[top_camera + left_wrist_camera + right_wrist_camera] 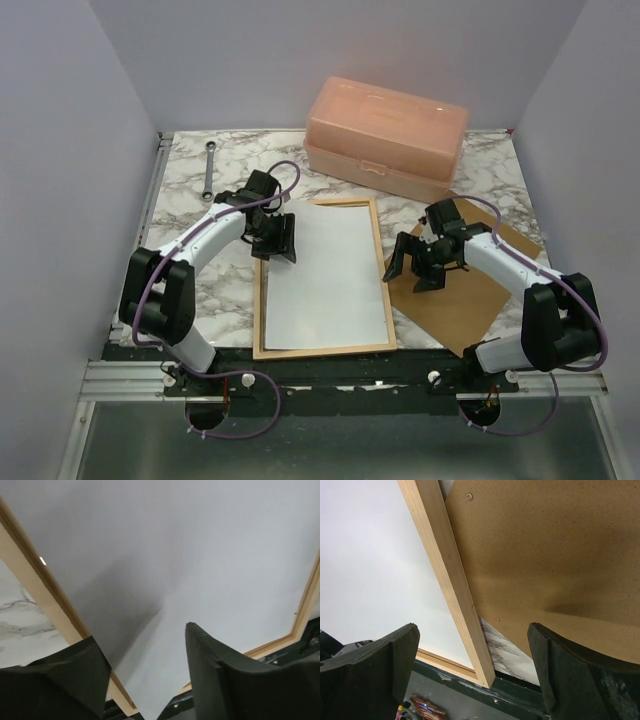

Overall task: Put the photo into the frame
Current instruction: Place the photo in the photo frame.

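Note:
The frame (320,350) lies flat in the middle of the table. The photo (325,275) lies on it white back up, slightly skewed. In the left wrist view the photo (200,555) has one corner lying over the frame's moulding (35,590). My left gripper (275,238) is open over the photo's upper left edge, its fingers astride the paper (140,632). My right gripper (415,268) is open and empty above the frame's right moulding (452,580). It (472,627) spans that moulding, with the photo (370,555) to one side.
The brown fibreboard backing panel (470,290) lies on the marble table right of the frame, also in the right wrist view (545,545). A peach plastic box (385,135) stands at the back. A wrench (209,170) lies at the back left.

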You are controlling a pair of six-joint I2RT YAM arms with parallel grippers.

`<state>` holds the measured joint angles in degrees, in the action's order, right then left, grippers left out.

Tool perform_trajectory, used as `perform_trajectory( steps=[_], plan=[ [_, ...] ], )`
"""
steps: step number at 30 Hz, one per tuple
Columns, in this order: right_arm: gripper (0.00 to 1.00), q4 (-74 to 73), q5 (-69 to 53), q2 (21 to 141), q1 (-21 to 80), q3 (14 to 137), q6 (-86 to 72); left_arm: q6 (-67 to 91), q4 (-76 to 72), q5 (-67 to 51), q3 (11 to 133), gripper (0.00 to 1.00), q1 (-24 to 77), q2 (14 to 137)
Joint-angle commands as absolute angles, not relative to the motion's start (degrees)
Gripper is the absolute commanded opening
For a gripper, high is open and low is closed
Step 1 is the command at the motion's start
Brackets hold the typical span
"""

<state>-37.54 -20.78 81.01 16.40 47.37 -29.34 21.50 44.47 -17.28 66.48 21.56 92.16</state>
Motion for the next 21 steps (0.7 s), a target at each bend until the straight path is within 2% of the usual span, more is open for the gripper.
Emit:
perform_trajectory(
  steps=[1, 6, 13, 18, 21],
  plan=[
    [0.98, -36.7, -23.2, 81.8, 16.3, 46.5, -28.0, 22.3, 45.3, -10.9, 66.8, 0.66, 22.5, 87.8],
    [0.98, -36.9, -23.8, 82.1, 16.5, 46.4, -27.9, 23.3, 47.2, -4.7, 66.6, 0.79, 23.8, 82.8],
    [0.98, -35.5, -24.4, 82.9, 18.8, 45.7, -29.2, 26.1, 52.0, 7.6, 67.0, 0.87, 26.4, 73.8],
    [0.97, -33.7, -24.2, 83.9, 21.7, 45.3, -31.2, 28.0, 52.4, 9.1, 66.7, 0.89, 29.0, 64.2],
    [0.97, -32.2, -24.1, 84.9, 24.3, 45.5, -32.7, 30.4, 51.2, 7.5, 65.4, 0.95, 29.2, 57.6]
  ],
)
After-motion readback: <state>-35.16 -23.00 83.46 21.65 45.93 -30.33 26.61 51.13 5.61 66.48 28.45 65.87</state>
